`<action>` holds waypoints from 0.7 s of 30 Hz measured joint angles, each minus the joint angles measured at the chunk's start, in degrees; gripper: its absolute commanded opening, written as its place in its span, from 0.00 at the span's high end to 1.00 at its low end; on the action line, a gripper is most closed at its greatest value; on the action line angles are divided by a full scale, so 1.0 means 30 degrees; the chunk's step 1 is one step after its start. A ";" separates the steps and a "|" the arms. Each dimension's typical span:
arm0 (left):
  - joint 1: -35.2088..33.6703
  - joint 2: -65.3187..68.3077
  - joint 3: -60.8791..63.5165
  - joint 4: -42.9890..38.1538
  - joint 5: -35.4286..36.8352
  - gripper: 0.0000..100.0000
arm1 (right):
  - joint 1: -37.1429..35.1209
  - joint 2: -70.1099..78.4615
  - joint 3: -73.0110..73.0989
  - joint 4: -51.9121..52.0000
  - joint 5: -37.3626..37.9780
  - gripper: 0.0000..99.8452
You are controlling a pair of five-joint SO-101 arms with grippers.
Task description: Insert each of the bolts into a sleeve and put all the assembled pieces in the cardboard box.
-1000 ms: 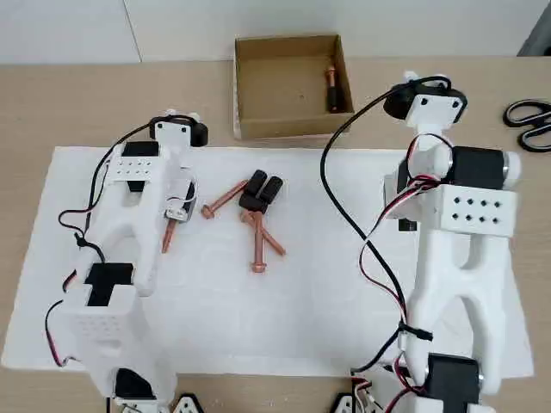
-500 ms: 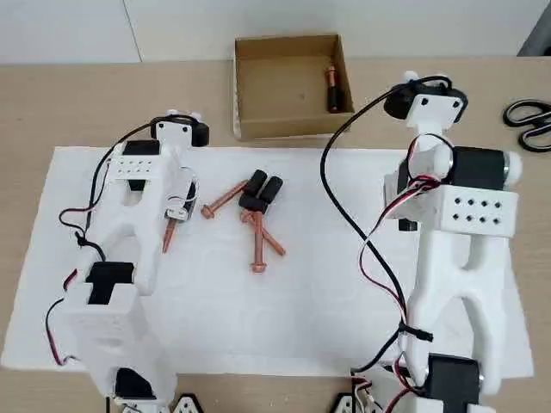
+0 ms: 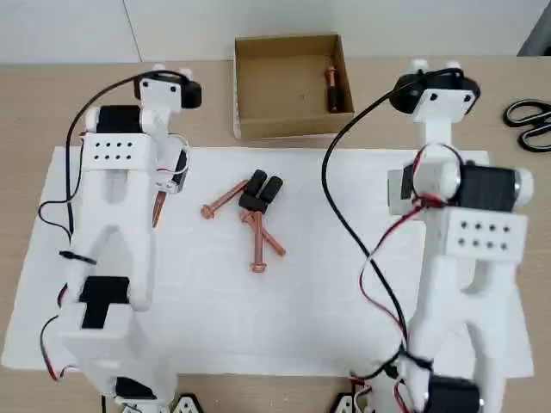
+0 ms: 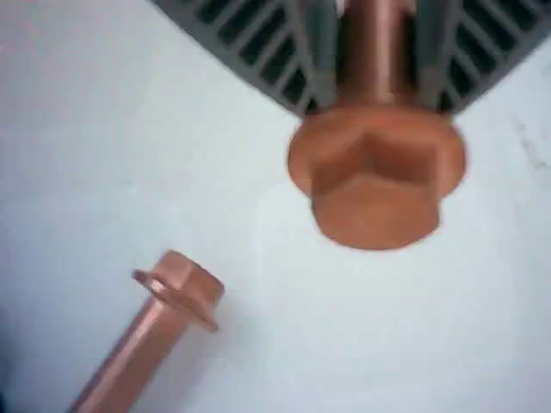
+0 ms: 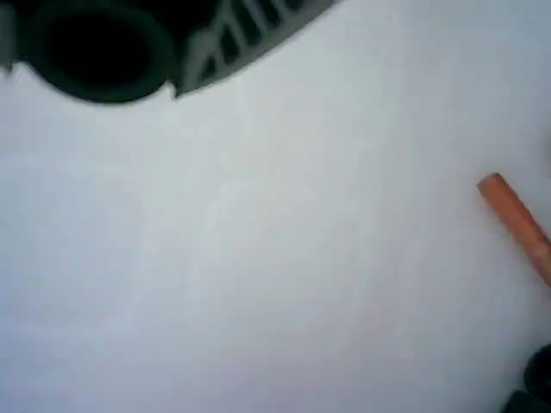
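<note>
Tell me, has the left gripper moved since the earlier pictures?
Yes. The left gripper, shut on a bolt, has gone toward the far edge of the white mat.

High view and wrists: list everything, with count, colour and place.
Box: one, brown, beyond the mat's far edge.
Assembled piece: one, copper and black, in the box.
Loose bolts: three, copper, mid-mat.
Held bolt: one, copper, in the left hand.
Sleeves: black, count unclear, beside the loose bolts.
Mat: one, white, on the table.
Table: one, tan.
Scissors: one pair, black, table's right edge.
Left hand: one, over the mat's left.
Right hand: one, over the mat's right.
</note>
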 measured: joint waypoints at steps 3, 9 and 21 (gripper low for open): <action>0.0352 -0.1114 -0.0088 0.0381 -0.0059 0.99 | -0.0908 -0.2168 0.1348 -0.0908 0.0000 0.99; 0.0498 -0.3311 -0.0088 0.0469 0.0938 0.99 | -0.2286 -0.7179 0.5890 -0.3897 0.0000 1.00; 0.2051 -0.7297 0.3341 0.0469 0.0996 0.99 | -0.2374 -1.4212 1.5473 -1.1048 0.0000 1.00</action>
